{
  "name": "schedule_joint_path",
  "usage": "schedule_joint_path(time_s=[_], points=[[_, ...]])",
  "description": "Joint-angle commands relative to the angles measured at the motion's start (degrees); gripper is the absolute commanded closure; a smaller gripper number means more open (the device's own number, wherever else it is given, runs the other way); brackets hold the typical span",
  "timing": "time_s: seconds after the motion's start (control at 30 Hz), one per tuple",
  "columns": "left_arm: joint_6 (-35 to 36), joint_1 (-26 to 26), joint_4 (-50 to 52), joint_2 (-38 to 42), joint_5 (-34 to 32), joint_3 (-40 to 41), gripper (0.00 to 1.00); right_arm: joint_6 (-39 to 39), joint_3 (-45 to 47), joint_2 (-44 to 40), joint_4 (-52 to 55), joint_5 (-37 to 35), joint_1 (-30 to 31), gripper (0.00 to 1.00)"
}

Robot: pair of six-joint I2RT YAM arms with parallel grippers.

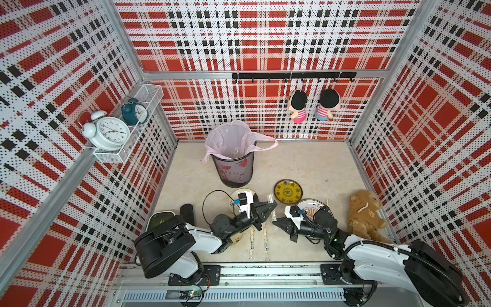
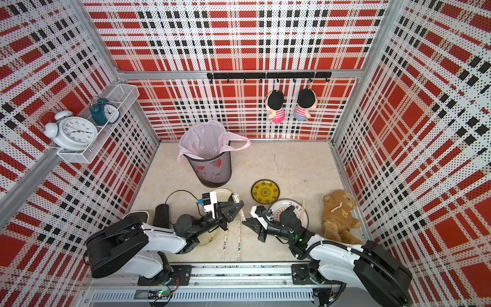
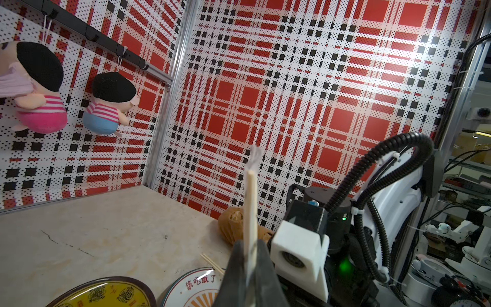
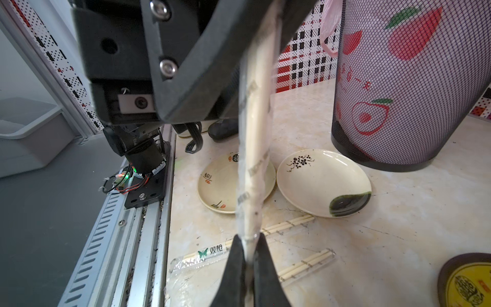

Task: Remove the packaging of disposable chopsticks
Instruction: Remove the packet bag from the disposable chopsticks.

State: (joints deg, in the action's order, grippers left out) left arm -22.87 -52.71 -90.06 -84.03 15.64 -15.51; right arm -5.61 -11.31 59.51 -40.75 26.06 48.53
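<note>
**Clear Sleeve Clamped at Both Sets of Fingers**

Left fingers [image 1: 267,207] and right fingers [image 1: 281,223] are both closed on one wrapped pair, which is held above the bench [image 1: 305,164].

In the right wrist view, the right fingers [image 4: 235,261] pinch the clear sleeve [image 4: 252,159] near one end. The sleeve, with the pale sticks inside it, runs straight from these fingers to the left fingers.

In the left wrist view, the chopsticks [image 3: 250,207] project beyond the left fingers [image 3: 239,256]. A short empty length of sleeve extends past the stick tips.

One wrapped pair [image 1: 252,243] and a second wrapped pair [image 1: 265,243] lie flat on the bench, below both sets of fingers and toward the base rail. They lie side by side, not touching. The green logo [image 4: 203,252] on one of them shows in the right wrist view.

A bare pair [image 3: 212,263] rests on the rim of the white printed plate [image 3: 198,281], behind the right fingers on the wrist side.

The mesh bin [image 1: 235,170], lined with a pink bag, stands well beyond the left fingers.
</note>
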Motion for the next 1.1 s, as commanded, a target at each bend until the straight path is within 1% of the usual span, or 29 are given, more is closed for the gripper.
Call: schedule_joint_path(time_s=[0.0, 0.17, 0.43, 0.5, 0.6, 0.77, 1.07], points=[[0.0, -1.1, 10.3, -3.3, 3.3, 1.4, 0.93, 4.3, -6.0, -5.3, -10.3, 2.6, 0.3, 1.00], [0.0, -1.1, 10.3, -4.1, 3.6, 1.4, 0.91, 5.4, -7.3, -7.4, -8.0, 2.1, 0.3, 1.00], [-0.1, -1.2, 10.2, -5.4, 4.2, 1.2, 0.87, 5.7, -8.6, -7.1, -7.8, 2.6, 0.3, 1.00], [-0.2, -1.2, 10.1, -5.4, 4.4, 1.3, 0.88, 5.7, -8.9, -7.1, -7.8, 2.7, 0.3, 1.00], [-0.3, -1.1, 9.8, -5.4, 4.3, 1.4, 0.92, 5.8, -9.3, -6.8, -6.9, 2.8, 0.3, 1.00], [-0.5, -0.8, 9.4, -3.9, 4.3, 1.8, 0.91, 5.6, -7.4, -5.7, -7.3, 1.4, 0.3, 1.00], [-0.7, -1.0, 9.5, 0.4, 6.4, -0.4, 0.77, 4.3, -2.9, -2.8, -8.9, -1.4, 0.3, 1.00]])
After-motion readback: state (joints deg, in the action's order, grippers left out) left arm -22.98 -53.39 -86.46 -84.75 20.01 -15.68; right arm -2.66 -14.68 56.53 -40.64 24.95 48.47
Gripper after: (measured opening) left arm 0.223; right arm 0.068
